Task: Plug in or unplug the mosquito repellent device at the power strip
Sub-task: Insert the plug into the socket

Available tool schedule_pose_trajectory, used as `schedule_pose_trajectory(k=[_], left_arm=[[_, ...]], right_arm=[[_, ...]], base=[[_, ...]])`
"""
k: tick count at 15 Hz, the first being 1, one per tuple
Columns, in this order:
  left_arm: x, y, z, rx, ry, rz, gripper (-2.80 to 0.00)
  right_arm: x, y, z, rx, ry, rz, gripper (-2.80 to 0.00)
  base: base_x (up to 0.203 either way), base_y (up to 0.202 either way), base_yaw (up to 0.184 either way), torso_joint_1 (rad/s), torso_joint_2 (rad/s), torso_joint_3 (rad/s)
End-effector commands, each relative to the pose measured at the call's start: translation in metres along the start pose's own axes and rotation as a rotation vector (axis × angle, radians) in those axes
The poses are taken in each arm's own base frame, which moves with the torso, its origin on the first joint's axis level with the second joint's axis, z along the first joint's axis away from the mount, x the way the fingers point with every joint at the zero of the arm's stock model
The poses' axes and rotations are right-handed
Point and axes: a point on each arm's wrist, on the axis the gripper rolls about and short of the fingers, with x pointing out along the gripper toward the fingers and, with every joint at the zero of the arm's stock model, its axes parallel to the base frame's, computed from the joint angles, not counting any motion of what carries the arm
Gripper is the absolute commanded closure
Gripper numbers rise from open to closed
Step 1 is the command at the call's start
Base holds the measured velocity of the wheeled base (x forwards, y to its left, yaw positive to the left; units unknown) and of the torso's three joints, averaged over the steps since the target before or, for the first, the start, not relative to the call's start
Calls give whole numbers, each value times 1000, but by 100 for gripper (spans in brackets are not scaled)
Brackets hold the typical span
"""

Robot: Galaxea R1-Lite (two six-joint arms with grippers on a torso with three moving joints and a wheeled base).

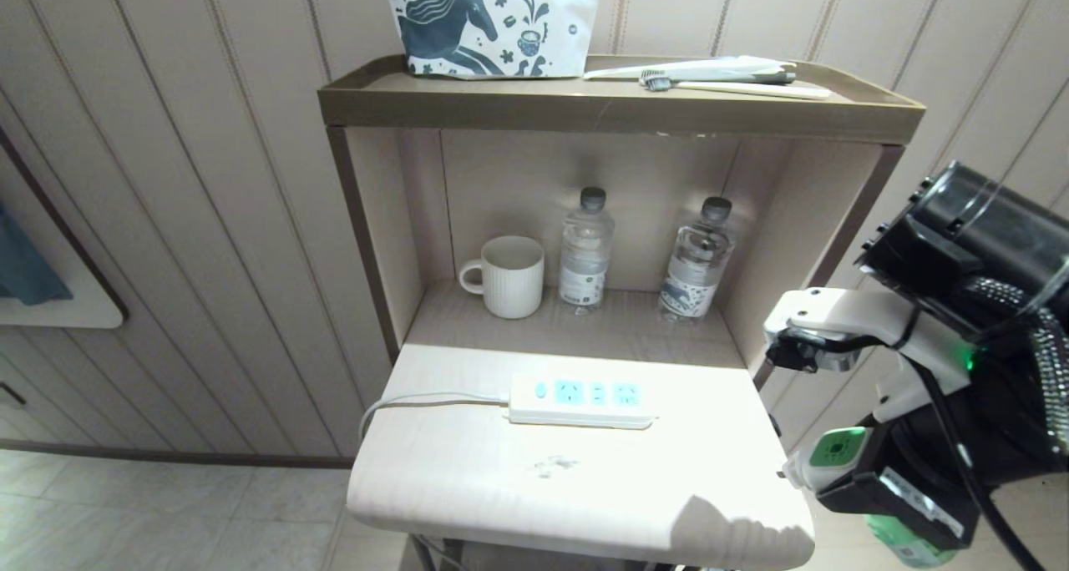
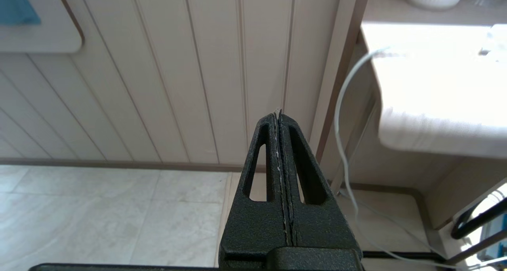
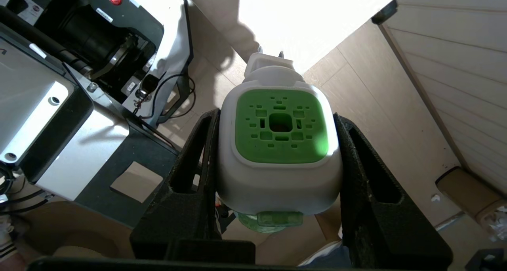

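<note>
The right tool (image 3: 277, 156) clamps the mosquito repellent device (image 3: 279, 144), its bottle mostly hidden, beside the bench (image 1: 585, 479); the left tool (image 2: 279, 116) is closed.

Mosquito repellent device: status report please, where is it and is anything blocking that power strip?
Right gripper shut on mosquito repellent device, off the table's right edge. Left gripper shut, parked low. Power strip sockets empty, nothing in the way.
</note>
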Motion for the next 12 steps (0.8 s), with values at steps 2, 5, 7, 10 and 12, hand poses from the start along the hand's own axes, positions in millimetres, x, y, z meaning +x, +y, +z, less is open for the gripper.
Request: schedule_pose_trajectory(k=[2, 5, 7, 10, 12], left_arm=[[0, 0, 0, 0, 0, 0, 0], [0, 0, 0, 0, 0, 0, 0], [0, 0, 0, 0, 0, 0, 0], [0, 0, 0, 0, 0, 0, 0], [0, 0, 0, 0, 0, 0, 0]], right_arm=[[-1, 0, -1, -2, 4, -1, 0], [0, 0, -2, -4, 7, -1, 0], [1, 0, -2, -5, 11, 0, 0], [0, 0, -2, -3, 1, -2, 0], [1, 0, -2, -4, 5, -3, 0]], base=[[0, 0, 0, 235, -509, -279], [0, 0, 0, 253, -543, -296], [0, 0, 0, 263, -571, -301], [0, 0, 0, 275, -586, -314], [0, 0, 0, 273, -628, -323]])
